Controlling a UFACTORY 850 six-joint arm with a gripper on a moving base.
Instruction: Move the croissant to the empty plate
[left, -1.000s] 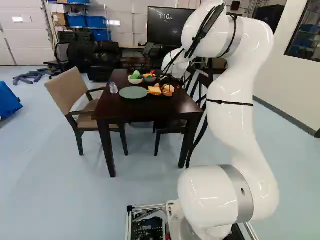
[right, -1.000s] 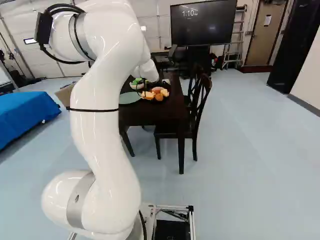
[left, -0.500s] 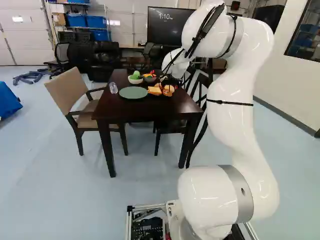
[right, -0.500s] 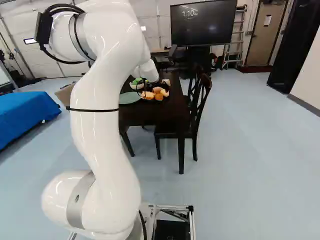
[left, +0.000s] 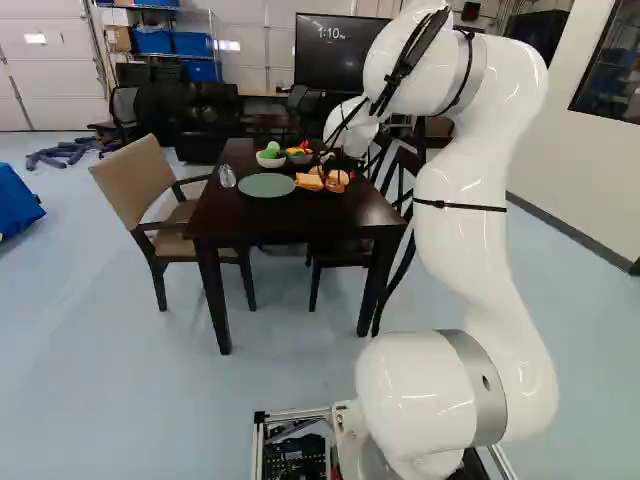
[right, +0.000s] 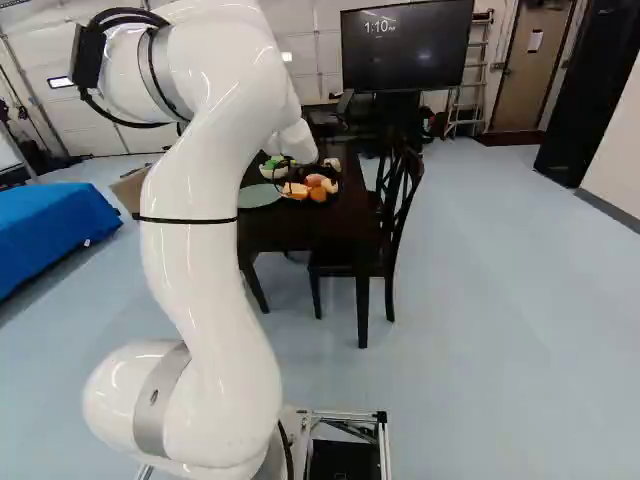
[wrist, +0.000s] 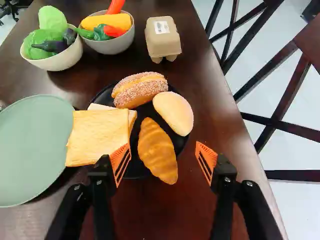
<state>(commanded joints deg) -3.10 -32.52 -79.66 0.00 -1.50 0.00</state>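
Pincer (left: 329, 162) angled downward, fingers (wrist: 120, 162) apart

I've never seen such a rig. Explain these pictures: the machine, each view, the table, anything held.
The machine is a white robot arm on a moving base. Two pictures come from cameras on that base, behind the arm to its left and right. The third comes from its wrist, looking along the black gripper.

On the table, a black plate holds bread slices, a bun, a sugared roll and a croissant. Around it are an empty green plate, two bowls of vegetables and an egg carton.

Nothing is held: the two fingers stand open, with the croissant between them in the wrist view.
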